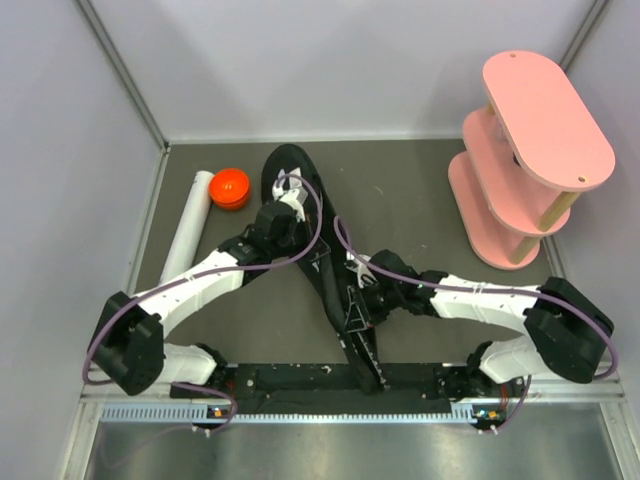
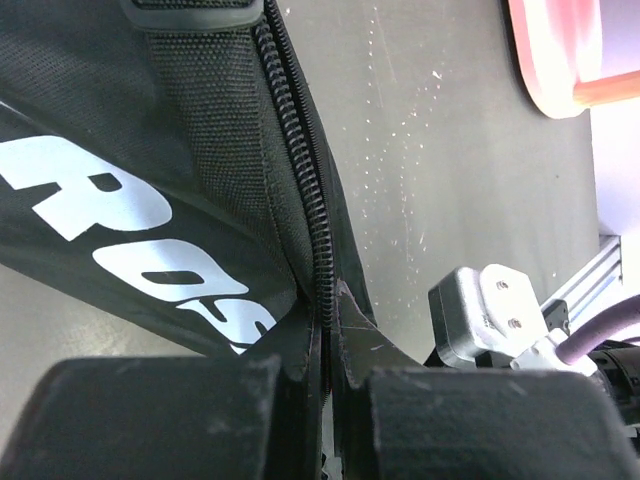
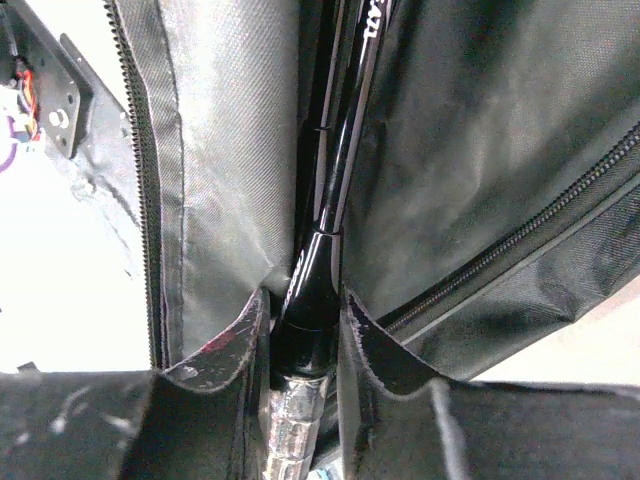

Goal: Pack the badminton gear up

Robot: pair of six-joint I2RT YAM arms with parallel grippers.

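The black racket-shaped bag (image 1: 310,235) lies on the dark table from the back middle to the front edge. Its white lettering (image 2: 130,240) and zipper (image 2: 305,170) fill the left wrist view. My left gripper (image 1: 292,205) is shut on the bag's zipper edge (image 2: 330,330) near the wide head end. My right gripper (image 1: 358,290) is shut on a black racket (image 3: 318,270) where the shaft meets the wrapped handle (image 3: 290,420), between the bag's open flaps (image 3: 220,130). The white tube (image 1: 188,228) lies at the left with the orange cap (image 1: 230,188) beside its far end. No shuttlecocks show.
The pink tiered oval shelf (image 1: 530,150) stands at the back right; its edge shows in the left wrist view (image 2: 560,50). A metal rail (image 1: 340,410) runs along the table's front edge. Grey walls close the left, back and right sides.
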